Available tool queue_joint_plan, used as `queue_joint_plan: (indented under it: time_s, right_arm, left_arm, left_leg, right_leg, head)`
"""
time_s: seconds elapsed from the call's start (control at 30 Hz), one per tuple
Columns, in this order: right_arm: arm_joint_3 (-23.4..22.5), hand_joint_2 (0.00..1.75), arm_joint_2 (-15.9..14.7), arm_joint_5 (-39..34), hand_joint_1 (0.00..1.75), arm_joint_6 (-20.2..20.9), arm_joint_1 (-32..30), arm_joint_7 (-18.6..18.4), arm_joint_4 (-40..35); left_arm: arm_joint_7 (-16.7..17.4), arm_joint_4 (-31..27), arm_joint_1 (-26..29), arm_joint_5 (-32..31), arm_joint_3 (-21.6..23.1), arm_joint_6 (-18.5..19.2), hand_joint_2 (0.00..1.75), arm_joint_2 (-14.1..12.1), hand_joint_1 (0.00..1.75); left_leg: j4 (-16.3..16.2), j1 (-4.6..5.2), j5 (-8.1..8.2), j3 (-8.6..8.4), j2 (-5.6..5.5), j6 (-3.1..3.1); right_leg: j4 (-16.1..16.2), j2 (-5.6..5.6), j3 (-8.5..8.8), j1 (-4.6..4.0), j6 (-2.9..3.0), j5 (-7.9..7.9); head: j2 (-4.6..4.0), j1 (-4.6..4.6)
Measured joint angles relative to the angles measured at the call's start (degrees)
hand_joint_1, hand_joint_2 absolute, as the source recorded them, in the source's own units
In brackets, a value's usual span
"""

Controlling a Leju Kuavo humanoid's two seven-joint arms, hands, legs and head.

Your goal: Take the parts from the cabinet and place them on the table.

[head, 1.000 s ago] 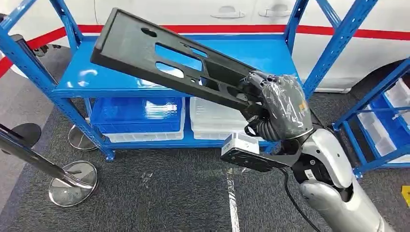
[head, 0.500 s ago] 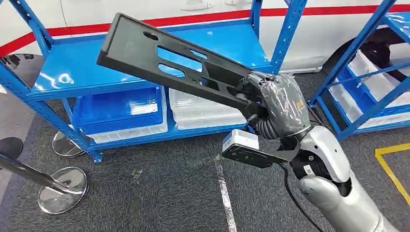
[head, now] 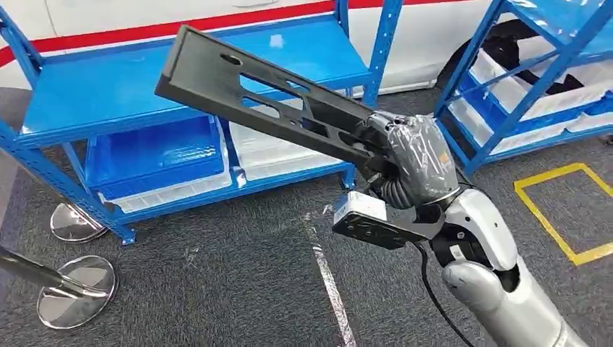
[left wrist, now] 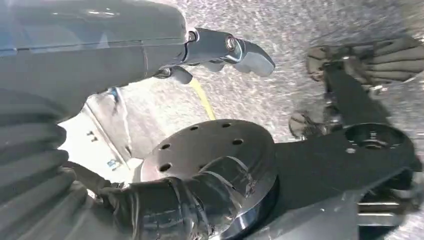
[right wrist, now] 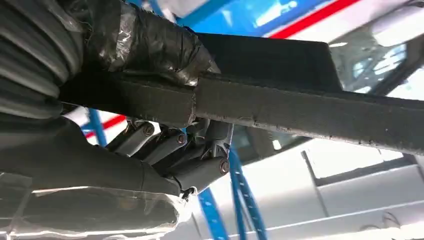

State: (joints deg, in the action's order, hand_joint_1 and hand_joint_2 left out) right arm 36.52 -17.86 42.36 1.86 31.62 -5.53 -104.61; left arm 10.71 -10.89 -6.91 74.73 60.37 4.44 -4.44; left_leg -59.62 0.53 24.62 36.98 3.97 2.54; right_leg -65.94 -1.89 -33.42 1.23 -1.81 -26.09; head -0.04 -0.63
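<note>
A long flat black part (head: 246,94) with several cutouts slants up to the left over the carpet in front of the blue cabinet (head: 108,94). My right hand (head: 416,159) grips its near end. In the right wrist view the thumb lies over the part's edge (right wrist: 300,105) and the fingers (right wrist: 190,160) curl under it. My left hand (left wrist: 220,47) hangs over the grey floor in the left wrist view, fingers and thumb apart, holding nothing.
The cabinet's lower shelf holds a blue bin (head: 152,155) and a clear bin (head: 271,155). A second blue rack (head: 520,79) stands at right. On the floor are a yellow square marking (head: 556,210), a white line (head: 329,282) and round metal stand bases (head: 76,282).
The camera has swung right, so the cabinet has slid left in the picture and the second rack and yellow marking have come further in. My right hand still holds the part the same way.
</note>
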Motion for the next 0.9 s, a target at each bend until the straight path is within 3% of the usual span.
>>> queue_joint_plan:
  time_s: [0.03,0.07,0.13,0.17,0.2,0.23,0.27,0.3,0.33,0.37,0.4,0.43,0.47,0.5,0.53,0.57,0.63,0.67,0.7,0.73,0.8,0.83,0.87,0.9]
  right_arm:
    - [0.0,1.75,0.06,-0.06,1.75,-0.04,0.18,0.22,0.24]
    - [0.0,1.75,0.24,-0.09,1.75,-0.22,0.31,0.31,0.35]
    - [0.0,1.75,0.33,-0.15,1.75,-0.37,0.59,0.44,0.72]
    - [0.0,1.75,0.33,-0.15,1.75,-0.37,0.48,0.44,1.01]
    - [0.02,1.75,0.39,-0.17,1.75,-0.37,0.46,0.52,1.27]
    - [0.02,1.75,0.46,-0.15,1.75,-0.37,0.58,0.77,1.46]
    - [0.02,1.75,0.48,-0.04,1.75,-0.39,0.63,0.98,1.68]
    - [0.02,1.75,0.5,0.15,1.75,-0.39,0.71,1.31,1.81]
    - [0.02,1.75,0.5,0.35,1.75,-0.39,0.78,1.51,1.97]
    - [0.02,1.75,0.52,0.55,1.75,-0.37,0.83,1.64,2.12]
    - [0.02,1.75,0.55,0.68,1.75,-0.37,0.85,1.7,2.27]
    - [0.02,1.75,0.55,0.74,1.75,-0.37,0.88,1.77,2.47]
    - [0.02,1.75,0.55,0.81,1.75,-0.37,0.95,1.77,2.62]
    - [0.04,1.75,0.55,0.81,1.75,-0.37,1.08,1.79,2.71]
    - [0.04,1.75,0.55,0.83,1.75,-0.39,1.24,1.79,2.71]
    - [0.09,1.75,0.55,0.83,1.75,-0.39,1.49,1.79,2.8]
    - [0.17,1.75,0.55,0.83,1.75,-0.39,1.72,1.88,2.88]
    - [0.2,1.75,0.55,0.83,1.75,-0.39,1.67,1.88,2.93]
    - [0.2,1.75,0.52,0.83,1.75,-0.39,1.63,1.88,3.04]
    - [0.22,1.75,0.52,0.83,1.75,-0.39,1.73,1.86,3.08]
    - [0.24,1.75,0.57,0.83,1.75,-0.39,1.76,1.88,3.12]
    - [0.26,1.75,0.57,0.83,1.75,-0.39,1.69,1.88,3.21]
    - [0.31,1.75,0.57,0.83,1.75,-0.39,1.68,1.88,3.28]
    - [0.35,1.75,0.57,0.83,1.75,-0.37,1.67,1.86,3.36]
  left_arm:
    - [0.0,-0.02,0.01,0.02,0.0,-0.02,1.75,0.02,0.0]
    - [0.02,0.0,0.04,0.09,0.0,-0.02,1.75,0.02,0.0]
    - [-0.02,0.0,-0.03,0.09,-0.02,-0.02,1.75,0.0,0.0]
    - [-0.04,0.0,0.06,0.15,-0.02,0.0,1.75,-0.02,0.0]
    - [-0.11,0.0,0.05,0.22,-0.04,0.0,1.75,-0.11,0.0]
    - [-0.11,0.0,0.26,0.31,-0.07,0.04,1.75,-0.07,0.0]
    - [-0.11,0.0,0.42,0.31,-0.07,0.15,1.75,-0.04,0.0]
    - [-0.15,0.0,0.47,0.33,-0.07,0.24,1.75,-0.04,0.0]
    - [-0.2,0.0,0.46,0.33,-0.09,0.37,1.75,-0.04,0.0]
    - [-0.3,0.0,0.43,0.33,-0.11,0.42,1.75,-0.04,0.0]
    - [-0.42,0.0,0.38,0.33,-0.2,0.48,1.75,-0.09,0.0]
    - [-0.46,0.0,0.32,0.33,-0.35,0.55,1.75,-0.11,0.0]
    - [-0.48,0.0,0.25,0.35,-0.44,0.55,1.75,-0.15,0.0]
    - [-0.52,0.0,0.25,0.35,-0.46,0.55,1.75,-0.15,0.0]
    - [-0.61,0.0,0.14,0.35,-0.46,0.57,1.75,-0.15,0.0]
    - [-0.7,0.0,0.14,0.35,-0.5,0.59,1.75,-0.15,0.0]
    - [-0.7,0.0,0.13,0.35,-0.61,0.63,1.75,-0.15,0.0]
    - [-0.7,0.0,0.16,0.35,-0.68,0.66,1.75,-0.15,0.0]
    - [-0.7,0.0,0.09,0.35,-0.68,0.66,1.75,-0.09,0.0]
    - [-0.7,0.0,0.15,0.35,-0.68,0.66,1.75,-0.09,0.0]
    - [-0.7,0.0,0.12,0.35,-0.7,0.66,1.75,-0.09,0.0]
    - [-0.7,0.0,0.13,0.35,-0.7,0.66,1.75,-0.09,0.0]
    - [-0.7,0.0,0.15,0.35,-0.7,0.66,1.75,-0.09,0.0]
    - [-0.7,0.0,0.16,0.35,-0.7,0.66,1.75,-0.11,0.0]
  left_leg:
    - [-0.11,0.27,-0.29,0.46,0.41,-0.42]
    - [0.08,0.11,-0.9,0.45,1.03,-0.68]
    - [0.75,-0.24,-2.05,0.51,1.99,-1.31]
    - [0.75,-0.03,-2.58,0.73,2.29,-1.69]
    - [0.21,-0.52,-0.97,1.46,0.75,-2.14]
    - [-1.85,-0.52,2.22,2.21,-1.32,-2.53]
    - [-5.38,-0.6,5.83,3.03,-2.44,-2.7]
    - [-9.45,-0.73,8.75,3.9,-2.95,-2.89]
    - [-13.38,-0.79,10.45,4.56,-3.24,-3.07]
    - [-15.61,-0.81,9.97,4.47,-3.33,-3.2]
    - [-15.55,-0.9,8.08,3.44,-3.33,-3.29]
    - [-13.55,-1.05,5.87,1.58,-3.34,-3.38]
    - [-9.64,-1.2,4.03,-1.4,-3.41,-3.46]
    - [-4.67,-1.4,3.75,-5.05,-3.62,-3.53]
    - [0.16,-1.25,5.91,-8.23,-4.2,-3.51]
    - [2.15,-0.96,6.51,-8.73,-4.7,-2.73]
    - [1.43,-0.92,5.83,-7.88,-4.67,-2.42]
    - [1.6,-0.93,5.29,-7.45,-4.53,-1.94]
    - [1.9,-1.31,4.68,-7.19,-4.15,-1.22]
    - [1.85,-1.12,4.08,-6.67,-4.08,-0.62]
    - [1.7,-0.81,3.13,-5.41,-3.79,0.2]
    - [1.67,-0.59,2.67,-4.73,-3.74,0.4]
    - [1.6,-0.39,2.18,-4.03,-3.68,0.42]
    - [1.53,-0.14,1.7,-3.33,-3.66,0.45]
  right_leg:
    - [5.67,-1.69,3.26,-0.87,0.23,-2.92]
    - [6.99,-1.47,3.72,-1.09,0.61,-3.21]
    - [7.5,-0.48,2.76,-1.52,1.27,-2.14]
    - [8.29,0.06,2.15,-1.14,1.83,-1.15]
    - [8.49,0.11,1.92,-0.82,2.16,-0.3]
    - [8.53,0.44,1.17,-0.69,2.49,0.3]
    - [8.48,0.73,0.4,-0.67,2.78,0.95]
    - [8.45,1.11,-0.35,-0.67,2.93,1.53]
    - [8.39,1.38,-1.17,-0.68,2.93,2.12]
    - [8.31,1.66,-1.99,-0.68,2.87,2.73]
    - [8.22,1.84,-2.84,-0.64,2.78,3.32]
    - [8.06,2.05,-3.67,-0.54,2.6,3.84]
    - [7.88,2.3,-4.49,-0.39,2.33,4.37]
    - [7.56,2.55,-5.11,-0.27,1.87,4.82]
    - [7.31,2.61,-5.82,-0.49,1.5,5.17]
    - [7.23,2.6,-6.01,-0.43,1.19,5.81]
    - [7.73,2.7,-6.11,-0.46,0.81,7.01]
    - [7.79,2.8,-6.2,-0.67,0.41,7.49]
    - [7.25,2.88,-6.66,-0.27,0.24,6.3]
    - [5.02,2.42,-7.48,-0.57,0.11,3.0]
    - [-4.15,2.28,-9.74,-0.54,-0.03,-3.83]
    - [-8.34,2.28,-10.57,-0.58,-0.01,-5.73]
    - [-11.13,2.28,-10.82,-0.65,0.14,-5.97]
    - [-11.64,2.27,-10.09,-0.72,0.42,-4.7]
  head:
    - [0.0,0.05]
    - [0.0,-0.29]
    - [0.0,-0.07]
    - [0.0,-0.2]
    - [0.0,0.04]
    - [0.0,-0.15]
    - [0.0,-0.55]
    - [0.0,-0.63]
    - [0.0,-0.63]
    - [0.0,-0.66]
    - [0.0,-0.66]
    - [0.0,-0.66]
    - [0.0,-0.66]
    - [0.0,-0.66]
    - [0.0,-0.77]
    - [0.0,-0.72]
    - [0.0,-0.85]
    - [0.0,-0.7]
    - [0.0,-0.81]
    - [0.0,-0.37]
    - [0.0,-0.2]
    - [0.0,-0.13]
    - [0.0,-0.15]
    - [0.0,-0.13]
